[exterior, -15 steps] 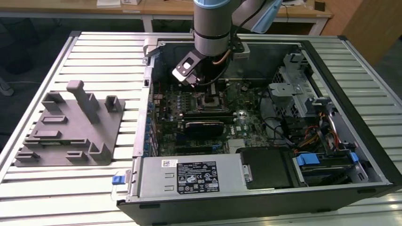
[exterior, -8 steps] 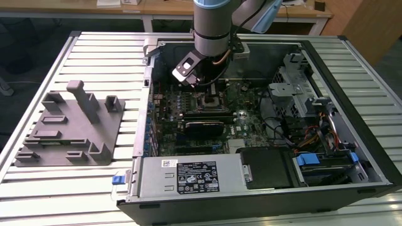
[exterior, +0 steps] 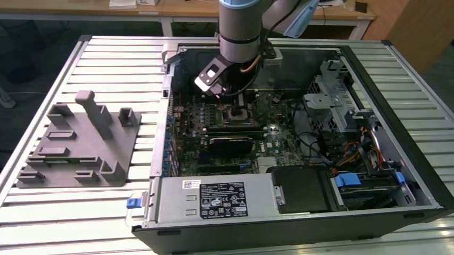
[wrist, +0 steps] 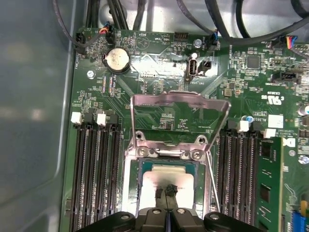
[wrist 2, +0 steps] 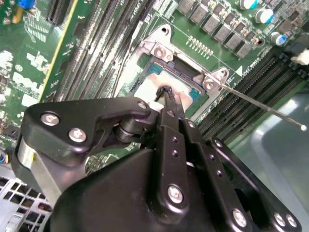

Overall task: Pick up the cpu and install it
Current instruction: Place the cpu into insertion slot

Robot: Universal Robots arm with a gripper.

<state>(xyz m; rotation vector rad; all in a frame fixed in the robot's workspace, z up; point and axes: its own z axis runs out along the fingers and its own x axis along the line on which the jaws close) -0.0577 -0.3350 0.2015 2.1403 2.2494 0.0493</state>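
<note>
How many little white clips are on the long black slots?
4 in the first wrist view: two clips on one side of the open metal frame, two on the other. More may hide beneath the gripper.

**Robotics laboratory bench, arranged for computer assembly work.**

A slatted aluminium worktable [exterior: 71, 212] carries an open desktop computer case [exterior: 284, 234] lying on its side, with its motherboard [exterior: 277, 143] exposed. A grey plastic fixture tray [exterior: 78, 154] stands on the exterior view's left. An industrial robot arm [exterior: 241, 26] reaches down into the case. Wooden desks [exterior: 184, 6] line the far side.
</note>
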